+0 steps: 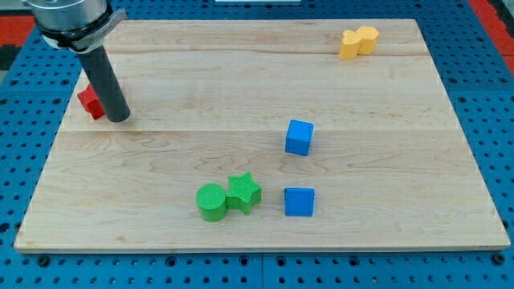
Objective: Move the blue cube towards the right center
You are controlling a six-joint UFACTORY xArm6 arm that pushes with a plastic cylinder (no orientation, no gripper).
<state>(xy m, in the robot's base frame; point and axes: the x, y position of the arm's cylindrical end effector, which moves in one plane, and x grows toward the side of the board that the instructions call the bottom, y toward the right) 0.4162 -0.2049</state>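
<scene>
Observation, single camera view. A wooden board (241,80) is seen lying on a blue perforated table (490,96).

Tool: a straight dark rod is carried by the arm, without any gripper, so nothing is clamped and no jaw state applies. My tip (119,119) is set down on the board near the view's left edge, in the upper half. It is placed directly against or just beside a red block (91,102), whose shape is partly hidden behind the rod; contact cannot be confirmed.

Task objects: two blue blocks are noted. One blue cube (299,137) is located slightly right of the board's centre. A second blue cube (299,201) is found below it, near the view's bottom edge. The two are apart. Both are well apart from my tip.

Other objects: a green cylinder (212,201) and a green star-shaped block (244,193) are seen side by side, touching or nearly so, to the left of the lower blue cube. Two yellow blocks (357,42), a heart and a hexagon, are positioned side by side at the view's top right.
</scene>
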